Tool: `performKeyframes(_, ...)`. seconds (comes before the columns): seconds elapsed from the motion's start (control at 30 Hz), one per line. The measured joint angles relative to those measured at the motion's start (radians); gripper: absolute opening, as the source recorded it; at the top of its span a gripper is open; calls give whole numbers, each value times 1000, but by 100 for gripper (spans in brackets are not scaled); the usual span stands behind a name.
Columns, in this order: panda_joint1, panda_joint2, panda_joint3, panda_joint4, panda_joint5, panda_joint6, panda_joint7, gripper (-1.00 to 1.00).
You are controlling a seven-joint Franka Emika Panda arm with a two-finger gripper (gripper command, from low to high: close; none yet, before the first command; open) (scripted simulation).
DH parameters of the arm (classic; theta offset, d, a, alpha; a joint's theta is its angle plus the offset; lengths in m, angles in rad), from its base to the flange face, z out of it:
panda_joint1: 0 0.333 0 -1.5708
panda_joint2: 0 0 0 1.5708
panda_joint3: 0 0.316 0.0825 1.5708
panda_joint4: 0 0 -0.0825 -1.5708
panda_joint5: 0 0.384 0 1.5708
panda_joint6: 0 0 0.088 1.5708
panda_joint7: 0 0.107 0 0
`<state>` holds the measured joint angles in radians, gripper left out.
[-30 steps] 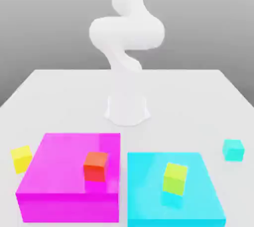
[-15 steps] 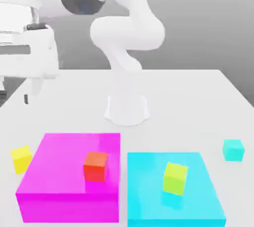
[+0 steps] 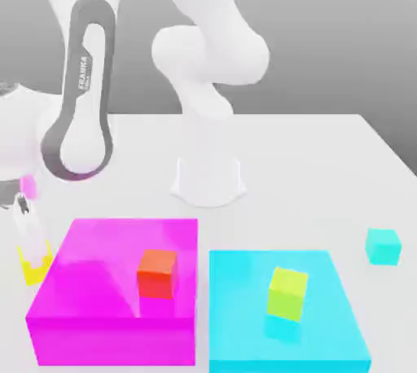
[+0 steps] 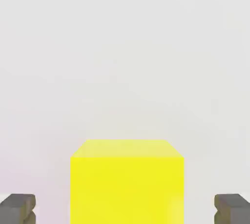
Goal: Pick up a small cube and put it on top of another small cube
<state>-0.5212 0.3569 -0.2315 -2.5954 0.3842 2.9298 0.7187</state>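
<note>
Fingers are down at the far left of the exterior view, spread as wide as they go, holding nothing yet. You have them straddling the yellow cube, which sits on the table just beside the left edge of the magenta block. In the hand view the yellow cube lies squarely between the two pads, with a clear gap on each side. Good line-up, I'd say: sink a little further so the pads meet the side faces at mid-height, then close evenly so it doesn't twist. Mind the magenta block's wall close by. Moving right, the red-orange cube stands on the magenta block; leave it alone. Next comes the cyan block, and on it your target, the lime-green cube, well apart from the grasp. Far right, a small cyan cube rests on the table.
</note>
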Motion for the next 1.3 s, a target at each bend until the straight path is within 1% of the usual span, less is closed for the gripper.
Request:
performKeyframes(0.17, 0, 0, 0, 0, -2, 0, 2, -100)
performKeyframes(0.2, -11, 10, 13, 2, 6, 8, -4, -100)
performKeyframes(0.27, 16, -24, -22, -6, -29, -18, 22, -100)
performKeyframes(0.43, 86, -184, -127, -42, -210, -135, 158, -100)
performKeyframes(0.5, 117, -209, -134, -12, -289, -187, 197, -100)
performKeyframes(0.73, 264, -257, -72, 137, -534, -351, 272, -100)
performKeyframes(0.8, 335, -265, -35, 162, -577, -387, 290, -100)
performKeyframes(0.97, 550, -278, 80, 177, -618, -445, 329, -100)
performKeyframes(1.3, 888, -333, 267, 68, -497, -392, 298, -100)
